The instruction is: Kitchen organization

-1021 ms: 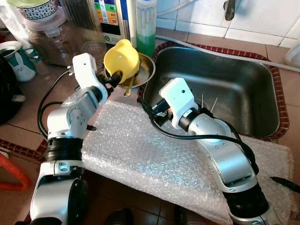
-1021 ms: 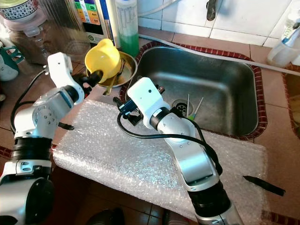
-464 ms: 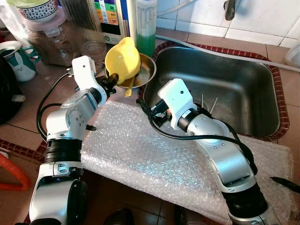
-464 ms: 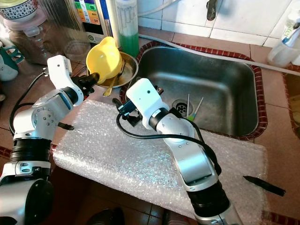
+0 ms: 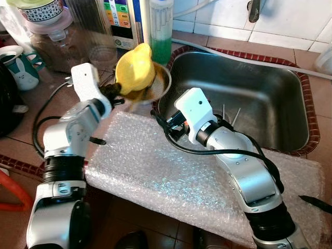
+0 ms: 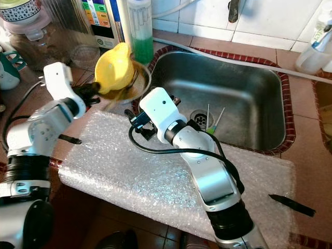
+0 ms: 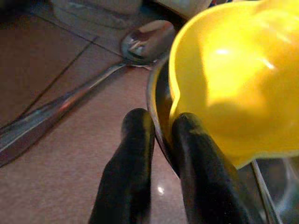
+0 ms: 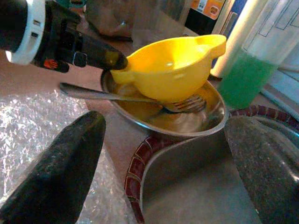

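Note:
A yellow bowl point(image 5: 134, 67) sits inside a shallow metal bowl point(image 8: 205, 119) on the counter left of the sink. A fork point(image 8: 184, 105) lies in the metal bowl under the yellow one. My left gripper point(image 7: 159, 122) is shut on the metal bowl's rim point(image 7: 152, 95), right beside the yellow bowl's edge; both bowls look motion-blurred in the eye views. My right gripper point(image 8: 163, 119) is open, low over the bubble wrap at the sink's near-left corner, facing the bowls from a short way off. A spoon point(image 7: 142, 39) lies on the counter left of the bowls.
A steel sink point(image 5: 249, 78) holds chopsticks point(image 5: 231, 115) near its drain. Bubble wrap point(image 5: 155, 171) covers the front counter. A green soap bottle point(image 5: 162, 31), a glass point(image 5: 101, 54), a jar point(image 5: 52, 36) and a mug point(image 5: 21, 65) crowd the back left. A black knife point(image 5: 316, 203) lies at the right.
My left arm has moved slightly, tipping the metal bowl and the yellow bowl with it. The right arm has hardly moved.

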Motion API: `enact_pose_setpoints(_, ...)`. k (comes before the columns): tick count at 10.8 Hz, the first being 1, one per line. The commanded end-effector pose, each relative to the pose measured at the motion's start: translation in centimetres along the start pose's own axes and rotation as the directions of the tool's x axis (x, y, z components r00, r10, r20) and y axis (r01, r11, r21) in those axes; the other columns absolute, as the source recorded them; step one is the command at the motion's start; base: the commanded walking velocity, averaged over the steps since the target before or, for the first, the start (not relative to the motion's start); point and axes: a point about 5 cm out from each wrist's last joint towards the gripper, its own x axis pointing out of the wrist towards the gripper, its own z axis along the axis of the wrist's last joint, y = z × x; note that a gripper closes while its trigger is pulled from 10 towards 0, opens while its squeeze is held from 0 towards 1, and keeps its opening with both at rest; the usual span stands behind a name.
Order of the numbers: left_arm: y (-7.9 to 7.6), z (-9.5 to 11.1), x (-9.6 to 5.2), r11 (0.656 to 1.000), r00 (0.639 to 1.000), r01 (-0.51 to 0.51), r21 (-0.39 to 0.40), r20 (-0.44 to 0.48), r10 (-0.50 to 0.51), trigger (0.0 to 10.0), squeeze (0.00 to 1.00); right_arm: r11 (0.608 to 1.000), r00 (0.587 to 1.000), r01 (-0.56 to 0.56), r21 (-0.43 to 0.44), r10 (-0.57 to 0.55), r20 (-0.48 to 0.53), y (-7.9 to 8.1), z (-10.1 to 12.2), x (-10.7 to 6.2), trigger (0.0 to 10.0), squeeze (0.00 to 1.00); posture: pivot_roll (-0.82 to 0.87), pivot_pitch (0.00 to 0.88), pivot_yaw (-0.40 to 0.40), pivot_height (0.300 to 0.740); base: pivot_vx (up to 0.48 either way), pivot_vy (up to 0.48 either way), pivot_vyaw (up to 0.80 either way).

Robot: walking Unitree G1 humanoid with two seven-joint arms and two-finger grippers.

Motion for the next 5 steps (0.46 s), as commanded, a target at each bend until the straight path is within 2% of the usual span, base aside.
enact_pose_setpoints(1, 0.55, 0.12, -0.34, 1.0, 1.0, -0.018, 0.012, 0.003, 0.018, 0.0, 0.0, 1.0, 1.0, -0.017, -0.006, 0.017, 0.018, 0.25, 0.45, 0.16, 10.0, 0.2, -0.08, 0.228, 0.079, 0.74, 0.0, 0.0, 0.0)
enact_pose_setpoints(5, 0.95, 0.54, -0.62, 1.0, 0.999, -0.029, 0.011, 0.022, 0.029, 0.0, 0.0, 1.0, 1.0, -0.016, -0.007, 0.016, 0.019, 0.31, 0.37, 0.2, 10.0, 0.2, -0.08, 0.228, 0.085, 0.74, 0.0, 0.0, 0.0)
